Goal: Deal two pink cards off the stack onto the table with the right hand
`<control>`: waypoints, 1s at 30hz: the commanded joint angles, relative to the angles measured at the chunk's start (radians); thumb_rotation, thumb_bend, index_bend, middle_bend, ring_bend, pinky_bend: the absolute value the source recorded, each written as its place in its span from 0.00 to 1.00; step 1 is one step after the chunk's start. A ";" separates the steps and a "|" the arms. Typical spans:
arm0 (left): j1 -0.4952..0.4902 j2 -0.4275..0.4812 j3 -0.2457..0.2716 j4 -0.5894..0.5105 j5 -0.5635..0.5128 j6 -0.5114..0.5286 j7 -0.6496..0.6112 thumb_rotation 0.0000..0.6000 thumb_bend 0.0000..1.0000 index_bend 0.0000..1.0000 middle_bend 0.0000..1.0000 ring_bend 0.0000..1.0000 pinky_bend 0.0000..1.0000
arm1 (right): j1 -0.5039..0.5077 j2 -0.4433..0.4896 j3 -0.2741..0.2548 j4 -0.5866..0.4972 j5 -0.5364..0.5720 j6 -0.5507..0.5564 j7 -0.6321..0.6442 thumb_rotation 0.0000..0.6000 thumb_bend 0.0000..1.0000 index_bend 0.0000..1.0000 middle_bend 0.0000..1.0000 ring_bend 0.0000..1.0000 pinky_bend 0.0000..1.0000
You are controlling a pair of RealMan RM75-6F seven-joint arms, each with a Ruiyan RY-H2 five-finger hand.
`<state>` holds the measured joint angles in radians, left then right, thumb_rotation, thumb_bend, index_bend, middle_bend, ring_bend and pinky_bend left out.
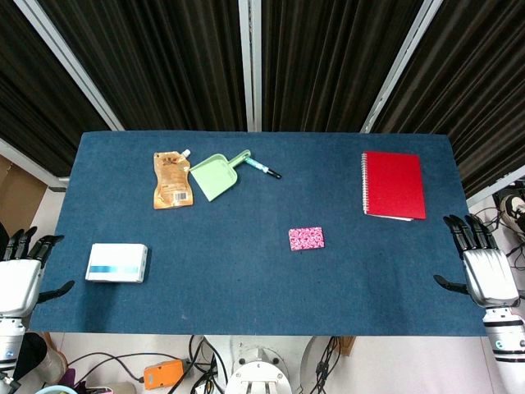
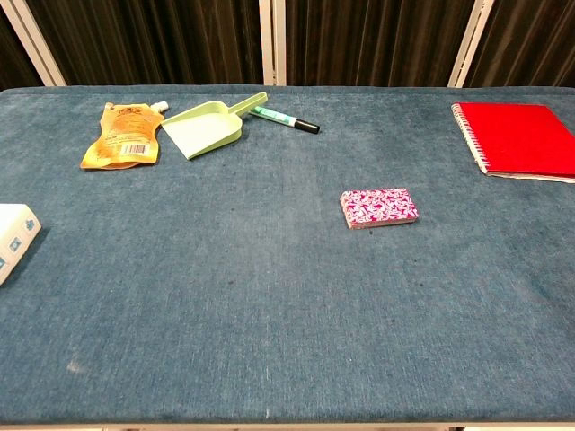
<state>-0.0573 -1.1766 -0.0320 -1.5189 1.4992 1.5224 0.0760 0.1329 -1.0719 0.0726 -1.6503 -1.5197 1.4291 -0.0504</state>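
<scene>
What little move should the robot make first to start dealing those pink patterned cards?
Probably swing the right hand inward toward the stack of pink patterned cards. That hand hovers off the right edge of the blue table, fingers spread and holding nothing, well away from the stack. No dealt card lies beside the stack, so reaching it comes first.

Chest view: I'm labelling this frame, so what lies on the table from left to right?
White box → orange pouch → green dustpan → marker pen → pink card stack → red notebook.
</scene>
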 commanded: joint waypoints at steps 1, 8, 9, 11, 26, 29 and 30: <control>-0.004 -0.002 -0.001 -0.002 0.003 -0.003 0.004 1.00 0.00 0.20 0.22 0.05 0.03 | 0.002 0.000 0.000 -0.005 0.002 -0.003 0.000 1.00 0.10 0.00 0.14 0.02 0.14; -0.017 -0.008 -0.006 -0.009 0.021 -0.003 0.015 1.00 0.00 0.20 0.22 0.05 0.03 | 0.059 -0.010 0.009 -0.056 -0.005 -0.074 -0.078 1.00 0.10 0.00 0.14 0.12 0.27; -0.021 -0.010 -0.007 -0.011 0.026 -0.003 0.017 1.00 0.00 0.20 0.22 0.05 0.03 | 0.081 -0.013 0.016 -0.082 0.007 -0.108 -0.121 1.00 0.10 0.00 0.14 0.17 0.33; -0.025 -0.012 -0.009 -0.013 0.032 -0.003 0.021 1.00 0.00 0.20 0.22 0.05 0.03 | 0.123 -0.021 0.033 -0.125 0.034 -0.165 -0.197 1.00 0.10 0.00 0.14 0.39 0.56; -0.043 -0.021 -0.009 0.005 0.032 -0.026 0.017 1.00 0.00 0.20 0.22 0.05 0.03 | 0.513 -0.333 0.148 -0.110 0.596 -0.485 -0.707 1.00 0.27 0.15 0.22 0.85 1.00; -0.046 -0.024 -0.010 0.015 0.027 -0.031 0.009 1.00 0.00 0.20 0.22 0.05 0.03 | 0.573 -0.389 0.143 -0.091 0.706 -0.480 -0.787 1.00 0.27 0.17 0.23 0.85 1.00; -0.046 -0.026 -0.010 0.018 0.026 -0.032 0.007 1.00 0.00 0.20 0.22 0.05 0.03 | 0.590 -0.405 0.141 -0.086 0.735 -0.475 -0.808 1.00 0.28 0.19 0.23 0.85 1.00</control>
<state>-0.1027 -1.2014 -0.0417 -1.5020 1.5262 1.4911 0.0837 0.6549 -1.4111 0.2089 -1.7632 -0.8727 0.9648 -0.7804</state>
